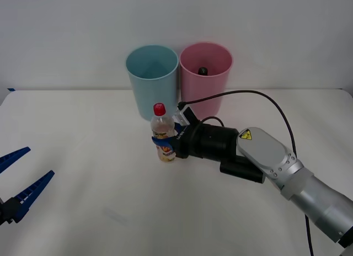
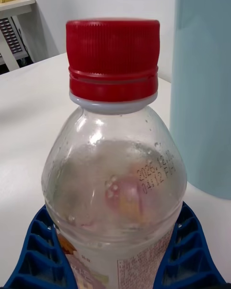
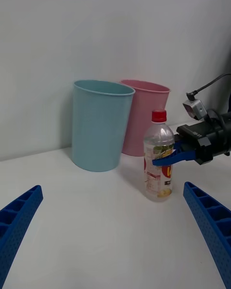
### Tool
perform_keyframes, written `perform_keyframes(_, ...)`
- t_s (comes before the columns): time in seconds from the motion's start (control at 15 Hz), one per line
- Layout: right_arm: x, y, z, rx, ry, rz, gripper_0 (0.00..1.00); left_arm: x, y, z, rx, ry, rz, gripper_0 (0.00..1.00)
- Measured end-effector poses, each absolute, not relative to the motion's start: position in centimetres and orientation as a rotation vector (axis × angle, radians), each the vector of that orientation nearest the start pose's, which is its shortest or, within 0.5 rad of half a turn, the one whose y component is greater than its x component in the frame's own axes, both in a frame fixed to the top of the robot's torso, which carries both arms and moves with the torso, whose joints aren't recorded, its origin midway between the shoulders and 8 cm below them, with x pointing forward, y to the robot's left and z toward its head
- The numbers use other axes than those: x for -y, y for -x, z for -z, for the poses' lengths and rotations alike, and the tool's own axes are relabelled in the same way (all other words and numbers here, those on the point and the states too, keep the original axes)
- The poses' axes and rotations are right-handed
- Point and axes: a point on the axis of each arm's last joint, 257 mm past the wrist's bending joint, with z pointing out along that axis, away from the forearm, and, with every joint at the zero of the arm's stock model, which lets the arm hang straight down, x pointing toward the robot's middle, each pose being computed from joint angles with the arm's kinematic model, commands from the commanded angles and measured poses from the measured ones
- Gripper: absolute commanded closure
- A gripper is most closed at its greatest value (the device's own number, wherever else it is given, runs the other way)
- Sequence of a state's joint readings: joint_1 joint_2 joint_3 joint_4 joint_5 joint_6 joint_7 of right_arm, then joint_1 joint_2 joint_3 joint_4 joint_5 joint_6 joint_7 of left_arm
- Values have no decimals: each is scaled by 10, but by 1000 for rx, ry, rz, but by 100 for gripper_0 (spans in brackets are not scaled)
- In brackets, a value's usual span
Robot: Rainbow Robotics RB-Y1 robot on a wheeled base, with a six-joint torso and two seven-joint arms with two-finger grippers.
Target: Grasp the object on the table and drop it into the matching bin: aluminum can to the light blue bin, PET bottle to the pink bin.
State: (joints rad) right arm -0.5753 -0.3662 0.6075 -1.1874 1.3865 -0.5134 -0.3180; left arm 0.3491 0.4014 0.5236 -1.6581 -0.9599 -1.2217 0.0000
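Blue ribbed fingers of the right gripper (image 1: pixel 167 141) are closed around the labelled middle of the PET bottle (image 1: pixel 163 136), one on each side. The bottle stands upright on the white table (image 1: pixel 83 173), its long axis vertical and its red cap (image 1: pixel 159 108) pointing straight up. It is placed just in front of the light blue bin (image 1: pixel 152 79), with the pink bin (image 1: pixel 205 76) beside that one, on the robot's right; the two bins are set close together by the back wall.

Inside the pink bin, a small dark round thing (image 1: pixel 202 70) is seen from the front view. From the right wrist view, the clear shoulder of the bottle is shown close up, with small droplets inside and a printed date code (image 2: pixel 155 172), and the blue fingers (image 2: pixel 36 255) are seen cupping both sides. From the left wrist view, the yellow-orange label (image 3: pixel 166 166) with red lettering is visible.

At the near left of the table, the left gripper (image 1: pixel 16 181) is held with its blue fingers spread wide, gripping nothing.
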Motion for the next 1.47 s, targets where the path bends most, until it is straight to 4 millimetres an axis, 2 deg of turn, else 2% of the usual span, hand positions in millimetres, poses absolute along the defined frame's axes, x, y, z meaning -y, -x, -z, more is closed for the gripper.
perform_keyframes(0.33, -44, -522, 244, -1648, 954, -703, 100, -330, -342, 169, -1441, -465, 567, 0)
perform_keyframes(0.8, -16, -495, 206, -1582, 859, -761, 100, -330, -342, 169, -1441, -465, 567, 0)
perform_keyframes(1.13, 5, -483, 157, -1509, 773, -830, 100, -330, -342, 169, -1441, -465, 567, 0)
perform_keyframes(1.47, 28, -474, 87, -1430, 653, -932, 100, -330, -342, 169, -1441, -465, 567, 0)
